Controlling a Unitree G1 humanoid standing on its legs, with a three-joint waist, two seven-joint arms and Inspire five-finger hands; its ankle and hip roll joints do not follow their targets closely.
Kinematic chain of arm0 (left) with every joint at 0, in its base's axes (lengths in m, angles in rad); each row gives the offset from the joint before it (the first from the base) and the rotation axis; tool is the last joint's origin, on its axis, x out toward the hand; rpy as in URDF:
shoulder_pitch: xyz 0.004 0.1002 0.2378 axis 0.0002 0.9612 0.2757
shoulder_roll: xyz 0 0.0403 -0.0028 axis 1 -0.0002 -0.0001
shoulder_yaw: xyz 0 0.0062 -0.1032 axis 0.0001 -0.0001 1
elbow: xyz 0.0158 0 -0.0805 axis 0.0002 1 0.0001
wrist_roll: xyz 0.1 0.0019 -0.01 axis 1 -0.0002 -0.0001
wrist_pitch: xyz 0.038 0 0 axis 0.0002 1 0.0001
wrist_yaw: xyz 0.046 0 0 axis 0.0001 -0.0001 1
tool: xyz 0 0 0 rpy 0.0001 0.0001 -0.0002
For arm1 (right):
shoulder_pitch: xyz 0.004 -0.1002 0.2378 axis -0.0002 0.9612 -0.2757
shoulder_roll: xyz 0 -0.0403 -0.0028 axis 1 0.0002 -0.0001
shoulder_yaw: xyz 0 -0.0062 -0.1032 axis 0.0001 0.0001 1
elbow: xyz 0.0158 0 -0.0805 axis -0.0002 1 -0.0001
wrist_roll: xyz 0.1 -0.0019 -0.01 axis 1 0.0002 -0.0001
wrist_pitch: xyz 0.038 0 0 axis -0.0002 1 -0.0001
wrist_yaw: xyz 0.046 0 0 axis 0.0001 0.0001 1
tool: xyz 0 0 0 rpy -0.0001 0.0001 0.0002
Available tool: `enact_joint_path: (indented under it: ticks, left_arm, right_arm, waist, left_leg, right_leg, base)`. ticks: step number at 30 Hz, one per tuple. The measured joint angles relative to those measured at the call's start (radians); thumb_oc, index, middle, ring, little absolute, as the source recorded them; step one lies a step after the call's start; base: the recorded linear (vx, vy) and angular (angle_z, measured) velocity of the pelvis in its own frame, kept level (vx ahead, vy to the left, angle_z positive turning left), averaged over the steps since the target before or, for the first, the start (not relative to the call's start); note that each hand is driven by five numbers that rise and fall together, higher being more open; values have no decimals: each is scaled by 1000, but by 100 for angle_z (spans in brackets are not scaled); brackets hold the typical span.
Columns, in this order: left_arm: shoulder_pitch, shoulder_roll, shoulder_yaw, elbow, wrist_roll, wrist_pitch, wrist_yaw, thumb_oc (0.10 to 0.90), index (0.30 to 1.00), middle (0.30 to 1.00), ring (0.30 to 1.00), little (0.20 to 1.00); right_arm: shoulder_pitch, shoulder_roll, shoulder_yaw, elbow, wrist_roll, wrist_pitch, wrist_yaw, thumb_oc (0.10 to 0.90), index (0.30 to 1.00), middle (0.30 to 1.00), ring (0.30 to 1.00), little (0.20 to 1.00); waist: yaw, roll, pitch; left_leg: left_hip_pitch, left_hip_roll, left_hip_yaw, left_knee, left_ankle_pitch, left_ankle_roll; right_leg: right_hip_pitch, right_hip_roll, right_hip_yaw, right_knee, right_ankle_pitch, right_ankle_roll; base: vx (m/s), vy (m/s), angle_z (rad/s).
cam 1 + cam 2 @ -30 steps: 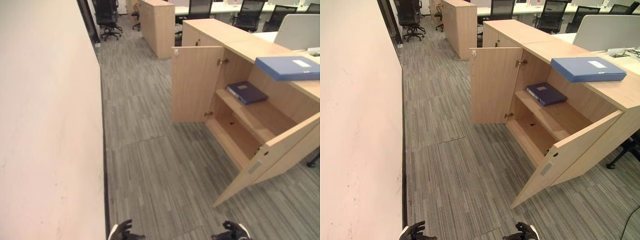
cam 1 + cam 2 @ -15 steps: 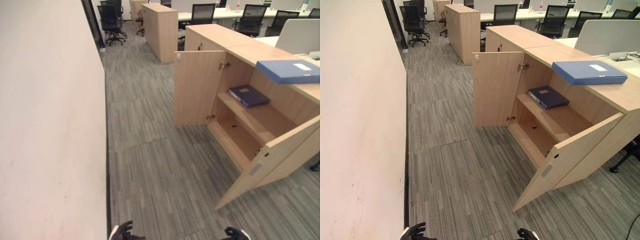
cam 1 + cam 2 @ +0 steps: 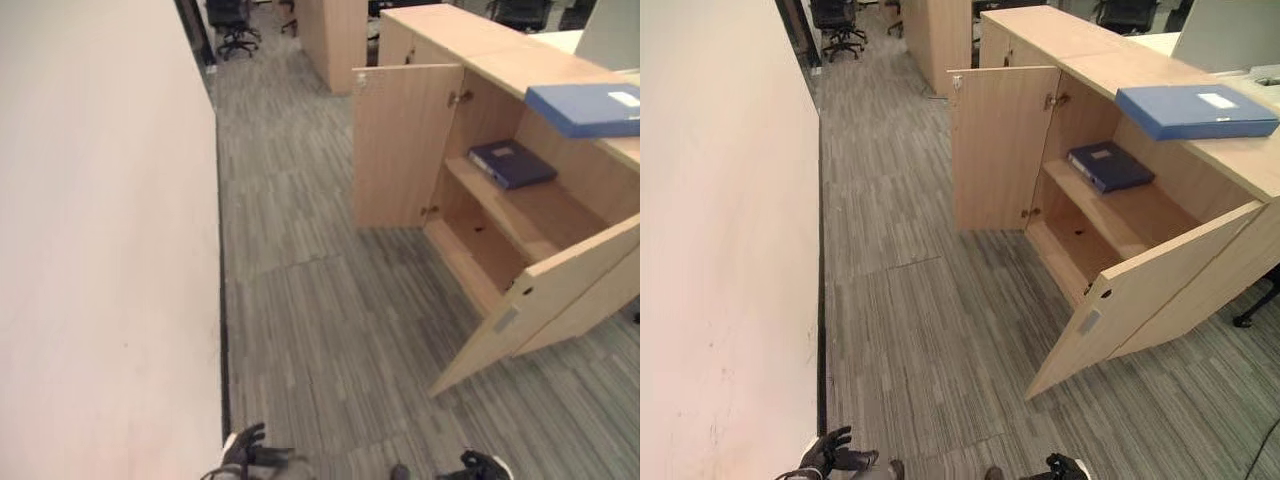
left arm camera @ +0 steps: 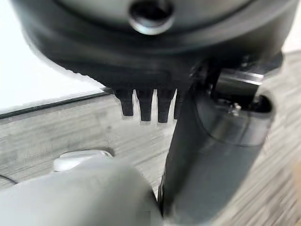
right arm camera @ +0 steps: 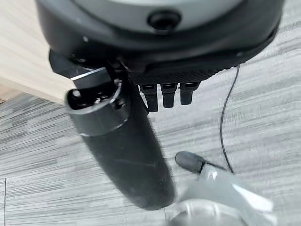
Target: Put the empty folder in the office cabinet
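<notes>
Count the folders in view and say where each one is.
2. A light blue folder lies on the cabinet top; a dark blue folder lies on the upper shelf inside. The doors could hide more.

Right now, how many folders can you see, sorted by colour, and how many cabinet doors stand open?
Light blue folder, on the cabinet top: 1
Dark blue folder, on the upper shelf: 1
Open cabinet doors: 2
Total: 4
</notes>
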Motion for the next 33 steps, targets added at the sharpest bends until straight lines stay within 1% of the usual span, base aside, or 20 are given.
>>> enact_joint_path:
  ticks: [4, 6, 8, 9, 10, 11, 12, 14, 17, 18, 20, 23, 26, 27, 28, 29, 30, 31, 32, 33]
  left_arm:
    - [-35, 2, -1, 41, -1, -1, 4, 800, 900, 900, 900, 900]
    - [-51, 0, -1, 52, -1, 0, 7, 800, 900, 900, 900, 900]
    - [-86, 0, 17, 94, -3, 1, 7, 800, 900, 900, 900, 900]
    - [-80, -24, 39, 99, -3, 0, 14, 800, 900, 900, 900, 900]
    - [-48, -19, 41, 79, -2, -12, 16, 800, 900, 900, 900, 900]
    - [-48, -7, 40, 65, -4, -15, 22, 800, 900, 900, 900, 900]
    - [-40, 14, 81, 67, -15, -18, 25, 800, 900, 900, 900, 900]
    - [-39, 19, 82, 71, -14, -7, 31, 800, 900, 900, 900, 900]
    - [-38, 92, 61, 71, 1, -3, 31, 800, 900, 900, 900, 900]
    - [-35, 110, 62, 72, 5, 2, 35, 800, 900, 900, 900, 900]
    - [-64, 116, 49, 68, 9, 6, 45, 800, 900, 900, 900, 900]
    - [-53, 89, 33, 62, 8, 16, 45, 800, 900, 900, 900, 900]
    - [-56, 85, 26, 36, 7, 23, 44, 800, 900, 900, 900, 900]
    - [-52, 85, 23, 29, 7, 22, 44, 800, 900, 900, 900, 900]
    - [-54, 88, 29, 24, 7, 22, 45, 800, 900, 900, 900, 900]
    - [-46, 99, 17, 22, 7, 21, 45, 800, 900, 900, 900, 900]
    - [-56, 111, -6, 9, 8, 21, 43, 800, 900, 900, 900, 900]
    - [-52, 109, 1, -4, 8, 18, 45, 800, 900, 900, 900, 900]
    - [-25, 120, 22, -6, 8, 24, 47, 800, 900, 900, 900, 900]
    - [-5, 124, 21, 24, 8, 30, 46, 800, 900, 900, 900, 900]
  right_arm:
    - [-15, -4, 4, 15, 0, -1, -2, 800, 900, 900, 900, 900]
    - [-18, -5, 9, 22, 0, 2, -13, 800, 900, 900, 900, 900]
    - [-49, -4, 27, 27, 0, 11, -21, 800, 900, 900, 900, 900]
    - [-58, -36, 22, 24, 0, 13, -15, 800, 900, 900, 900, 900]
    - [-45, -42, 21, 25, 0, 25, -16, 800, 900, 900, 900, 900]
    - [-39, -31, 19, 28, 0, 28, -18, 800, 900, 900, 900, 900]
    - [-36, 11, 22, 13, -1, 23, -21, 800, 900, 900, 900, 900]
    - [-35, 20, 20, 19, -1, 24, -13, 800, 900, 900, 900, 900]
    - [-25, 92, 3, 14, 0, 26, -13, 800, 900, 900, 900, 900]
    - [-37, 125, 3, 28, 0, 25, -12, 800, 900, 900, 900, 900]
    - [-64, 138, 0, 18, 2, 18, -12, 800, 900, 900, 900, 900]
    - [-96, 135, -5, 3, 25, 12, -11, 800, 900, 900, 900, 900]
    - [-106, 132, -19, -21, 40, 11, -14, 800, 900, 900, 900, 900]
    - [-108, 132, -21, -23, 41, 5, -17, 800, 900, 900, 900, 900]
    - [-89, 128, -27, -42, 50, 6, -16, 800, 900, 900, 900, 900]
    - [-86, 131, -33, -31, 59, 6, -18, 800, 900, 900, 900, 900]
    - [-58, 130, -38, -18, 60, 8, -19, 800, 900, 900, 900, 900]
    - [-46, 130, -35, -32, 64, 10, -20, 800, 900, 900, 900, 900]
    - [-44, 145, -39, -44, 77, -3, -17, 800, 900, 900, 900, 900]
    - [-48, 148, -49, -45, 83, -8, -15, 800, 900, 900, 900, 900]
  waist:
    - [4, -5, 14]
    - [4, -2, 20]
    - [17, -10, 34]
    - [39, 66, 55]
    - [42, 98, 39]
    - [51, 81, 65]
    - [85, 13, 54]
    - [107, -3, 40]
    - [117, -106, 9]
    - [125, -135, -9]
    - [117, -118, -5]
    - [123, -82, -10]
    - [105, -63, -8]
    - [97, -55, -9]
    - [74, -55, -8]
    - [57, -47, -11]
    - [41, -43, -9]
    - [32, -45, -12]
    - [5, -41, -8]
    - [-2, -44, -11]
  left_leg:
    - [-14, 110, 39, -231, 11, -9]
    - [-19, 133, 36, -304, 18, -13]
    - [-5, 111, 10, -396, -11, 0]
    - [14, 175, -23, -396, -149, -3]
    - [52, 200, -44, -395, -216, -4]
    - [71, 197, -41, -389, -71, -12]
    - [31, 139, -17, -320, -51, 33]
    - [12, 102, 14, -276, -21, 54]
    - [-60, -2, 54, -145, -85, 106]
    - [-114, -24, 69, -86, -119, 119]
    - [-137, -25, 73, -79, -129, 128]
    - [-122, -21, 127, -125, -128, 157]
    - [-95, -26, 213, -159, -128, 202]
    - [-73, -23, 234, -195, -119, 219]
    - [-41, -44, 249, -232, -117, 245]
    - [38, -54, 277, -333, -76, 259]
    - [69, -76, 298, -364, -74, 268]
    - [77, -83, 309, -382, -67, 277]
    - [111, -66, 392, -404, -82, 268]
    - [147, -67, 442, -407, -89, 258]
  right_leg:
    - [-11, 4, 10, -1, -6, -10]
    - [-17, 1, 15, -1, -12, -4]
    - [-53, -19, 121, -1, -57, 6]
    - [-100, 52, 132, 197, -86, 35]
    - [-116, 68, 112, 366, -207, 50]
    - [-110, 52, 128, 408, -263, 61]
    - [-123, -2, 189, 389, -290, 74]
    - [-119, -36, 227, 368, -303, 98]
    - [-33, -147, 233, 254, -261, 71]
    - [-16, -177, 225, 175, -216, 116]
    - [-39, -173, 232, 155, -108, 137]
    - [-105, -193, 195, 194, -14, 101]
    - [-164, -210, 13, 217, 112, 8]
    - [-186, -217, -19, 248, 133, 30]
    - [-214, -225, -15, 326, 116, 74]
    - [-262, -192, 41, 470, 3, 157]
    - [-284, -167, 38, 505, -33, 196]
    - [-299, -155, 29, 515, -55, 184]
    - [-366, -55, 24, 476, -172, 153]
    - [-367, 3, 19, 378, -172, 135]
  base:
    - [308, 132, -14]
    - [385, 143, -22]
    - [402, 181, -69]
    - [416, 245, -73]
    - [376, 266, -68]
    - [341, 278, -58]
    - [362, 358, -62]
    - [269, 281, -51]
    - [267, 335, -6]
    - [136, 212, -6]
    - [140, 298, -1]
    - [81, 307, -49]
    - [122, 445, -64]
    - [174, 410, -66]
    - [154, 365, -70]
    - [196, 354, -57]
    - [273, 305, -47]
    - [215, 191, -93]
    - [325, 88, -148]
    - [295, 11, -161]
